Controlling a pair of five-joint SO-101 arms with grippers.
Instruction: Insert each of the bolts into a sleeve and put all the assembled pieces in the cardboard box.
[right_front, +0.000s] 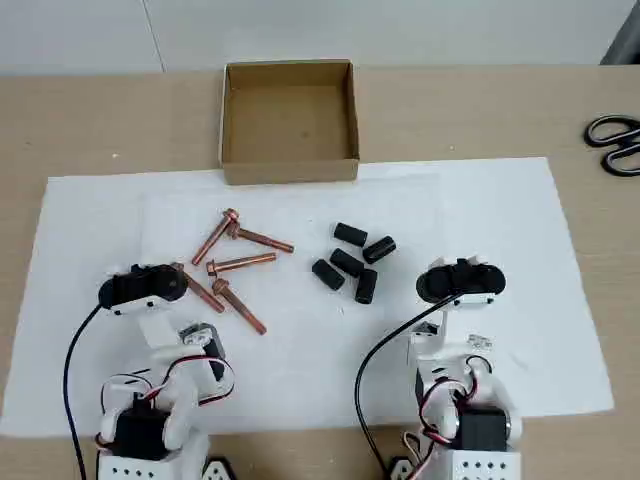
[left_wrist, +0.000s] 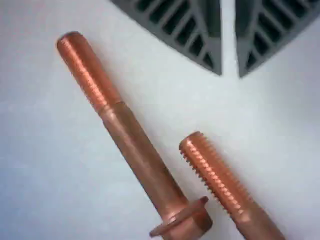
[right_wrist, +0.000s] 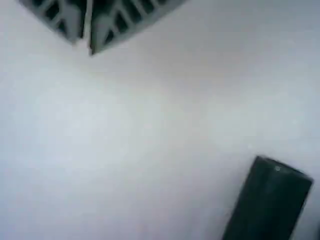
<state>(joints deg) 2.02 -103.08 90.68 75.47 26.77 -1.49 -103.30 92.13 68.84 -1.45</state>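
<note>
Over the bolts (right_front: 241, 264), your left gripper (left_wrist: 230, 74) is closed empty, right gripper (right_wrist: 86, 46) too; open left, grab one.

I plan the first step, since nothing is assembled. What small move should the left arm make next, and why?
Probably open the left tool and lower it onto the bolt lying near it: the tool holds nothing, and the sleeves lie apart, unfilled.
</note>
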